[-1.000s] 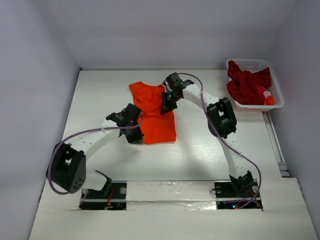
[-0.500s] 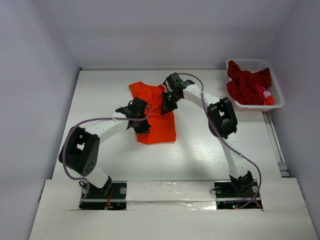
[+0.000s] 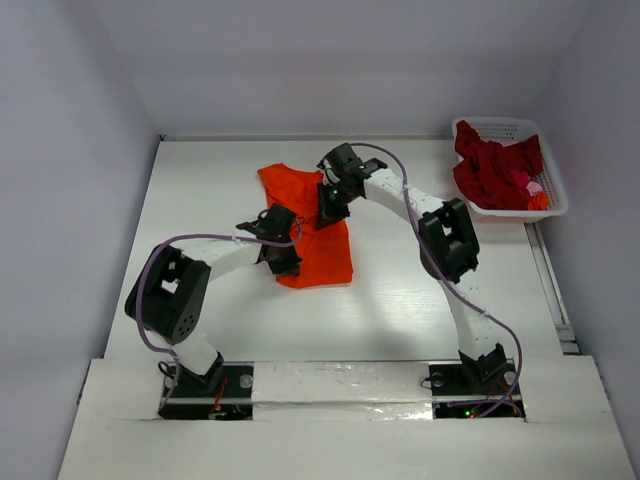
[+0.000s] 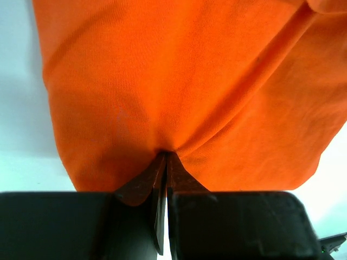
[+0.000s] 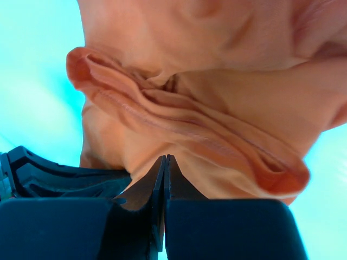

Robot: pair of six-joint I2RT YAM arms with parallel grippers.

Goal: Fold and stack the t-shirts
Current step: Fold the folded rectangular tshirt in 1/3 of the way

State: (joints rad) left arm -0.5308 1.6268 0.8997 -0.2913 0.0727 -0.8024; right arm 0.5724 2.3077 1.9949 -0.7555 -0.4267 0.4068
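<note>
- While both arms reach out over the white table (image 3: 200,190), the orange t-shirt (image 3: 322,255) lies partly folded near its middle. Its long axis runs from the near side toward the far wall, slanting a little left at the far end.
- The left gripper (image 4: 164,158) has its shut jaws pressed on the orange cloth, without gripping it, at the shirt's near left edge. The rest of the shirt spreads away from it, forward and to its right.
- The right gripper (image 5: 164,160) is likewise shut, and empty, just above the cloth, farther from the bases. The shirt lies beneath it.
- The shirt therefore sits under the two grippers, pinched by neither. Both grippers will probably move away from the shirt next.
- The right gripper is the one nearer the white basket (image 3: 503,124) at the far right corner, which stands well apart from the orange shirt.
- Count: one orange t-shirt on the table, and one basket holding a heap of dark red t-shirts (image 3: 490,165) whose number cannot be read from the heap. There are two grippers, neither holding the shirt.
</note>
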